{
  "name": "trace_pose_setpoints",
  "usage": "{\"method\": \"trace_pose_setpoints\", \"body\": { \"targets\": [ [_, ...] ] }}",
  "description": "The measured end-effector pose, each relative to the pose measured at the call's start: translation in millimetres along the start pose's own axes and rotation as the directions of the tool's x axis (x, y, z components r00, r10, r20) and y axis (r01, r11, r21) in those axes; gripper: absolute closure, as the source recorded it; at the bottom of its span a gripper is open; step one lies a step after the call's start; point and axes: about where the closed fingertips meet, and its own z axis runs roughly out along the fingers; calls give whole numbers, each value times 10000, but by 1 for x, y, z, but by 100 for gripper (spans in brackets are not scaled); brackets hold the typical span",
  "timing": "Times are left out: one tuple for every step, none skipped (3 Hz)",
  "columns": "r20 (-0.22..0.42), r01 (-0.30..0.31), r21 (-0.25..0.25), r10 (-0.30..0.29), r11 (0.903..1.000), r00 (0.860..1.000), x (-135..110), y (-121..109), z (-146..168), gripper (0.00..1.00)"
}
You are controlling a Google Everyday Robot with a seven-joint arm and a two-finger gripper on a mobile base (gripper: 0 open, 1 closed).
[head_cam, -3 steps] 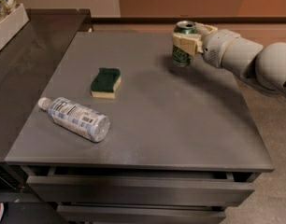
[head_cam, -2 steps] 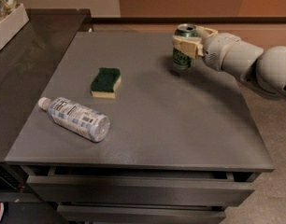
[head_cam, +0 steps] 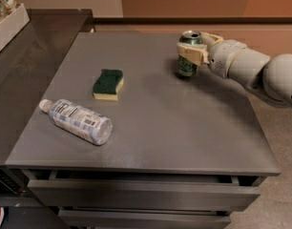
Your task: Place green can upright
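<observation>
The green can (head_cam: 188, 67) is upright at the far right of the grey table (head_cam: 151, 123), its silver pull-tab top facing up. My gripper (head_cam: 195, 46) reaches in from the right and is opening around the can. One pale finger (head_cam: 191, 54) crosses the can's front, and the other is behind the can. The can's base is at or just above the tabletop; I cannot tell whether it touches.
A green-and-yellow sponge (head_cam: 108, 84) lies left of centre. A clear plastic bottle (head_cam: 77, 121) lies on its side near the front left. A darker counter (head_cam: 36, 56) adjoins the table on the left, with a white bin (head_cam: 7, 23) on it. Drawers (head_cam: 141, 194) sit below the front edge.
The gripper and the can have moved slightly down toward the tabletop. The sponge and the bottle have not moved.
</observation>
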Motion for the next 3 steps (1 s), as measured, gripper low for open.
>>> {"method": "trace_pose_setpoints", "body": {
  "targets": [
    [-161, 44, 144, -42, 9999, 9999, 7, 1, -3, 36],
    [-150, 45, 99, -43, 9999, 9999, 6, 3, -1, 13],
    [-145, 48, 65, -47, 10000, 9999, 6, 5, 1, 0]
  ]
}}
